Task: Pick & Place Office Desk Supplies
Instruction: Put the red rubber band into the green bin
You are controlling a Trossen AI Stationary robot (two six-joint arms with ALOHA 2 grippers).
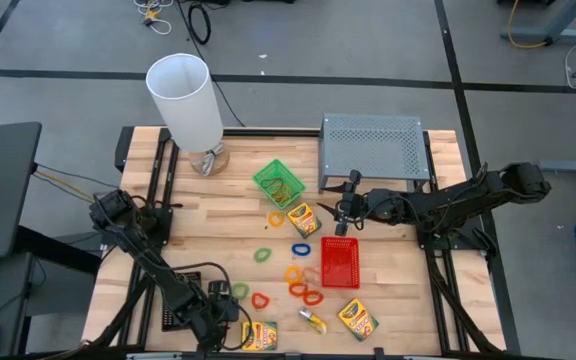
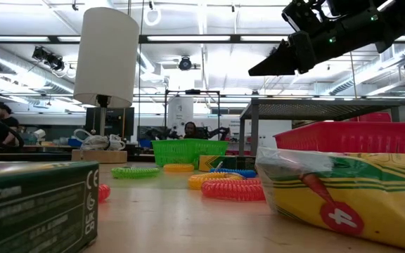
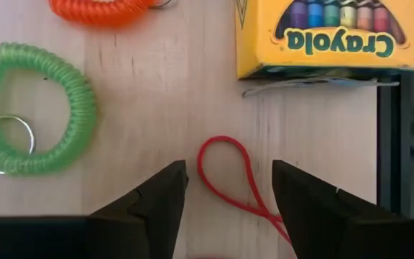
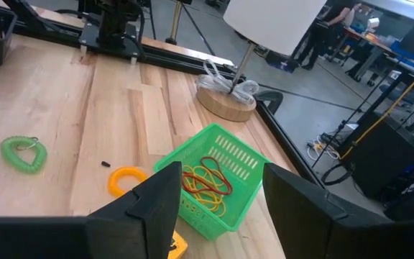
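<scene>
In the left wrist view a thin red rubber band (image 3: 228, 173) lies flat on the wood. My left gripper (image 3: 228, 198) is open, with one finger on either side of the band; I see no touch. It is near the table's front edge (image 1: 226, 318), beside a crayon box (image 3: 325, 36), a green coil band (image 3: 42, 108) and an orange coil band (image 3: 106, 8). My right gripper (image 1: 343, 210) hangs open above the table's middle, near the green tray (image 4: 228, 155), which holds red and yellow rubber bands (image 4: 205, 180).
A red tray (image 1: 340, 262) lies right of centre, with coil bands (image 1: 294, 273) and two more crayon boxes (image 1: 303, 218) (image 1: 358, 318) around it. A tall white cylinder (image 1: 188, 100) stands at the far left. A grey perforated riser (image 1: 373, 150) stands at the far right.
</scene>
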